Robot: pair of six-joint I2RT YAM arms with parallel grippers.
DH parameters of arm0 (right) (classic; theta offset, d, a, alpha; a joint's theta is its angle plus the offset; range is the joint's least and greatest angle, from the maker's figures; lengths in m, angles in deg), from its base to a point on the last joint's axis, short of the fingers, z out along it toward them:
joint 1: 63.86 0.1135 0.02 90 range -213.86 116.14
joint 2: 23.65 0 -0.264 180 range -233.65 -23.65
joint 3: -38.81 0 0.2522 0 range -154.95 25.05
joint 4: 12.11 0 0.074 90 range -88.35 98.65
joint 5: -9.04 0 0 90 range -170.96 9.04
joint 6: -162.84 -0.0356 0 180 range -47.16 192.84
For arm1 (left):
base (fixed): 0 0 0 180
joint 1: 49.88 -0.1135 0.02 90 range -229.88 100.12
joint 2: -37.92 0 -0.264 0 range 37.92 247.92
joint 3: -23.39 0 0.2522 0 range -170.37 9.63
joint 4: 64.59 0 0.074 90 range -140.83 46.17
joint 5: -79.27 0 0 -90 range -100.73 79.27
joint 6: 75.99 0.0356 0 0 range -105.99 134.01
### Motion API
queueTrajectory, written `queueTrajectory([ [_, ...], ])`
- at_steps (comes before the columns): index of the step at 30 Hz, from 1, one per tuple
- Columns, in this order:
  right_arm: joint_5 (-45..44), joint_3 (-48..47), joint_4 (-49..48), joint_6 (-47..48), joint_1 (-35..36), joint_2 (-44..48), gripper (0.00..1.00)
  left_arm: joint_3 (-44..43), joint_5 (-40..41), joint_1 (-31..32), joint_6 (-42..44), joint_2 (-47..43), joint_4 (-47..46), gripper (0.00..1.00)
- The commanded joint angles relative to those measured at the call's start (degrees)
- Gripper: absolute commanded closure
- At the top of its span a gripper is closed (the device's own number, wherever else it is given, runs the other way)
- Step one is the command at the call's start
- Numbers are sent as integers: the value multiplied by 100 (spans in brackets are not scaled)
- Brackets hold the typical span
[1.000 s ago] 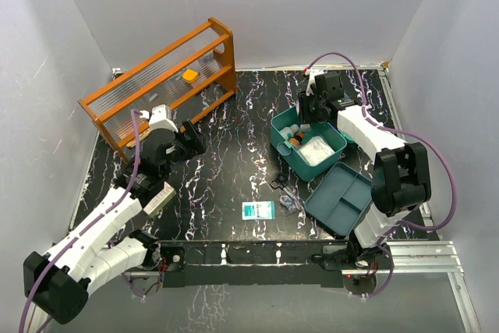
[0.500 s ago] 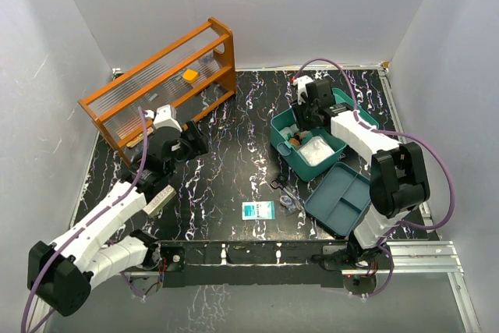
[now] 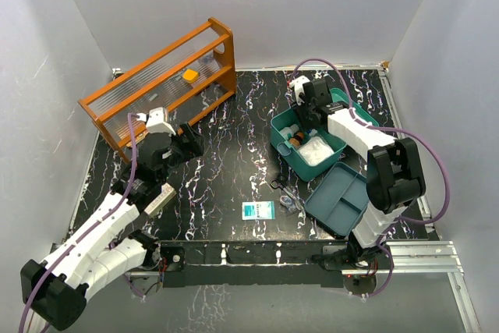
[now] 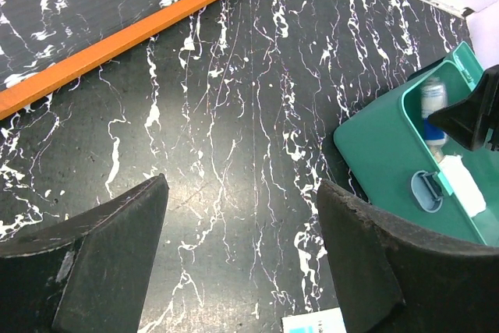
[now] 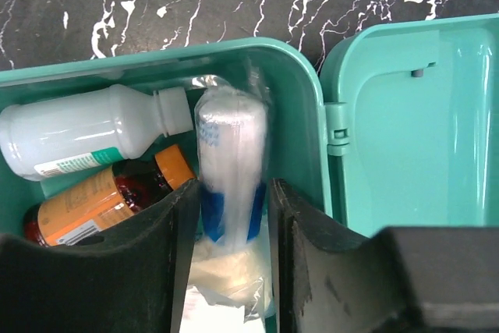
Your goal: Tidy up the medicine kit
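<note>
The teal medicine kit [image 3: 277, 135] stands open at the right middle of the table, its lid [image 5: 421, 115] laid back behind it. It also shows in the left wrist view [image 4: 386, 157]. Inside lie a white bottle [image 5: 86, 134], an amber bottle with an orange cap [image 5: 101, 200] and a clear bag of white material [image 5: 226, 278]. My right gripper [image 3: 306, 111] is over the kit's back end, its fingers on either side of a white wrapped roll with a blue band [image 5: 230, 138], which is blurred. My left gripper [image 3: 191, 139] is open and empty above the bare table, near the orange rack.
An orange wooden rack [image 3: 160, 87] stands at the back left with a small orange item on it. A blue-grey divided tray [image 3: 339, 199] lies in front of the kit. A teal-and-white packet [image 3: 258, 209] and small loose items [image 3: 284, 194] lie near the front edge.
My right gripper has moved slightly and come down a little over the kit's back end. My left arm has shifted only slightly.
</note>
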Motion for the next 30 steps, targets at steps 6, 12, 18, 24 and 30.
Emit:
queueTrajectory([
  [6, -455, -428, -65, -18, 140, -71, 51, 95, 126, -38, 63, -147, -95, 24],
  [12, -445, -316, -180, -153, 177, 57, 66, 101, 116, -38, 20, -140, -97, 24],
  [18, -323, -235, -197, -345, 180, -81, 72, 129, 78, -37, -47, -149, -102, 24],
  [24, -578, -6, -186, -435, 172, -108, 78, 155, 44, -35, -88, -153, -88, 24],
  [30, -701, 167, -173, -413, 173, -295, 82, 188, 88, -41, -146, -168, 59, 24],
])
